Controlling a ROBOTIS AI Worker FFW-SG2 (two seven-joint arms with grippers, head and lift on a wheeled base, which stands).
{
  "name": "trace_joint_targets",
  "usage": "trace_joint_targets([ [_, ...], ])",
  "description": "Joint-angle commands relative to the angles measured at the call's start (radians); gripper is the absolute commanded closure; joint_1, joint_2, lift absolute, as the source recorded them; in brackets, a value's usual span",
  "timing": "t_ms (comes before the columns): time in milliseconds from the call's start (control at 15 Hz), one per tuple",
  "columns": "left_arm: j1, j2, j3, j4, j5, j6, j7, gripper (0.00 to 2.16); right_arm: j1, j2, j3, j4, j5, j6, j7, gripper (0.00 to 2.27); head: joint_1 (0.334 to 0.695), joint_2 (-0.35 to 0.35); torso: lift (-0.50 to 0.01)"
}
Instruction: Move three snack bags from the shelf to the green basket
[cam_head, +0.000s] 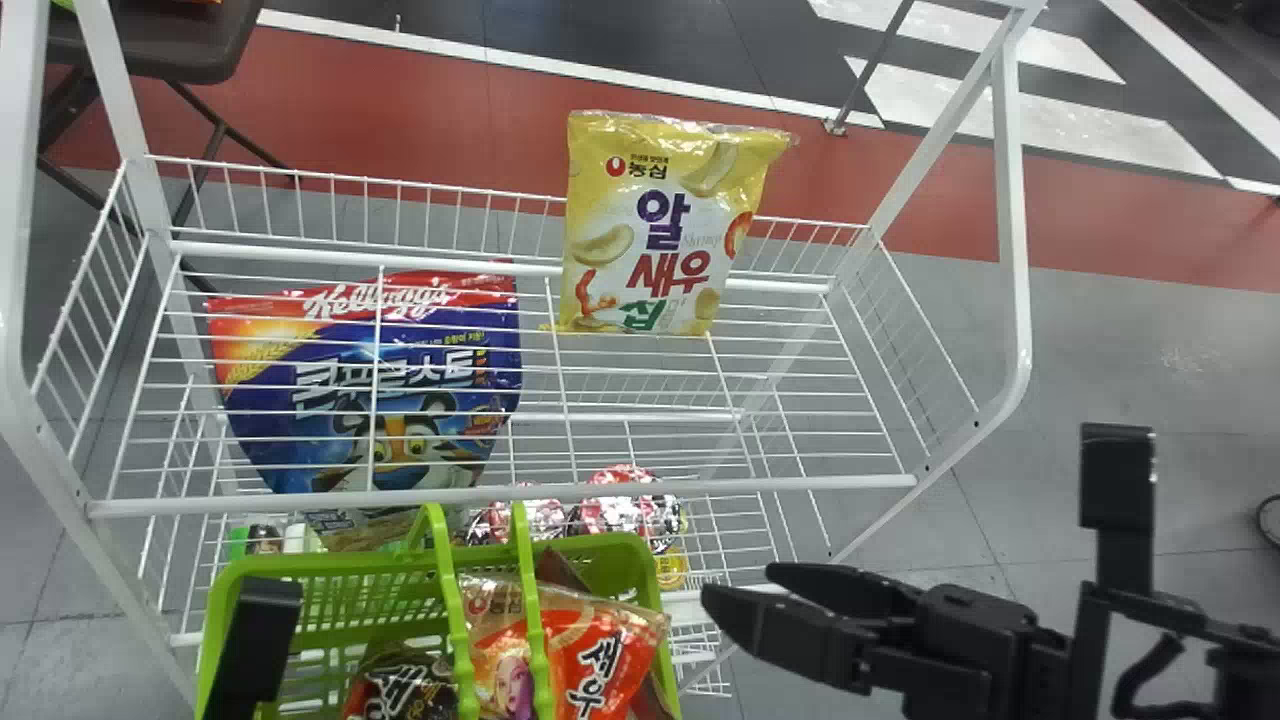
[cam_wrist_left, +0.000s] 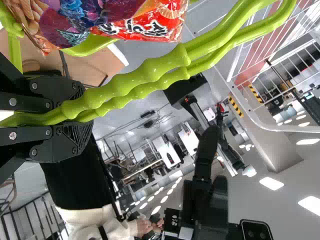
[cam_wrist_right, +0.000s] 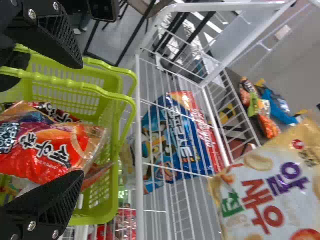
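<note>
My left gripper (cam_head: 258, 645) is at the basket's left; in the left wrist view my left gripper (cam_wrist_left: 81, 114) is shut on the green handles (cam_wrist_left: 145, 75). The green basket (cam_head: 290, 565) stands before the shelf, holding a red-orange snack bag (cam_head: 600, 650) and a dark one (cam_head: 405, 685). My right gripper (cam_head: 740, 585) is open at the basket's right; in the right wrist view my right gripper (cam_wrist_right: 79, 120) has spread fingers above the basket (cam_wrist_right: 117, 175). A yellow-white snack bag (cam_head: 650, 230) stands upright at the back of the shelf, apart from both grippers.
On the white wire shelf (cam_head: 500, 495), a blue and red cereal bag (cam_head: 375, 385) lies on the left. Round, red-white packages (cam_head: 625, 505) show below. White frame posts (cam_head: 1010, 210) rise on both sides. A dark chair (cam_head: 150, 35) stands behind at the left.
</note>
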Motion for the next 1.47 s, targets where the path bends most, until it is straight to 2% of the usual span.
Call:
trace_joint_targets([
  [0, 0.002, 0.0, -0.009, -0.001, -0.002, 0.0, 0.002, 1.64, 0.016, 0.05, 0.025, -0.028, 0.172, 0.017, 0.059, 0.05, 0.695, -0.35, -0.047],
  [200, 0.005, 0.0, -0.018, -0.003, -0.003, 0.0, 0.008, 1.64, 0.045, 0.071, 0.152, -0.036, 0.411, 0.017, 0.077, 0.06, 0.695, -0.35, -0.047],
  [467, 0.01, 0.003, -0.021, -0.001, -0.008, 0.0, 0.008, 1.64, 0.077, 0.108, 0.304, -0.006, 0.655, -0.568, 0.108, 0.07, 0.695, -0.35, -0.047],
  [667, 0.01, 0.004, -0.023, 0.0, -0.011, 0.0, 0.008, 1.64, 0.109, 0.114, 0.372, 0.076, 0.73, -1.025, 0.148, 0.07, 0.695, -0.35, -0.047],
  [800, 0.01, 0.006, -0.02, 0.003, -0.011, -0.003, 0.008, 1.64, 0.123, 0.114, 0.399, 0.115, 0.744, -1.129, 0.152, 0.07, 0.695, -0.35, -0.047],
  [933, 0.005, 0.006, -0.02, 0.014, -0.009, -0.003, 0.008, 1.64, 0.143, 0.114, 0.473, 0.158, 0.816, -1.246, 0.125, 0.08, 0.695, -0.35, -0.047],
  [1067, -0.001, 0.004, -0.023, 0.018, -0.009, -0.003, 0.008, 1.64, 0.164, 0.114, 0.548, 0.216, 0.871, -1.417, 0.063, 0.08, 0.695, -0.35, -0.047],
  [1400, 0.001, 0.007, -0.023, 0.025, -0.009, -0.006, 0.005, 1.64, 0.177, 0.114, 0.622, 0.267, 0.881, -1.479, -0.093, 0.08, 0.695, -0.35, -0.047],
])
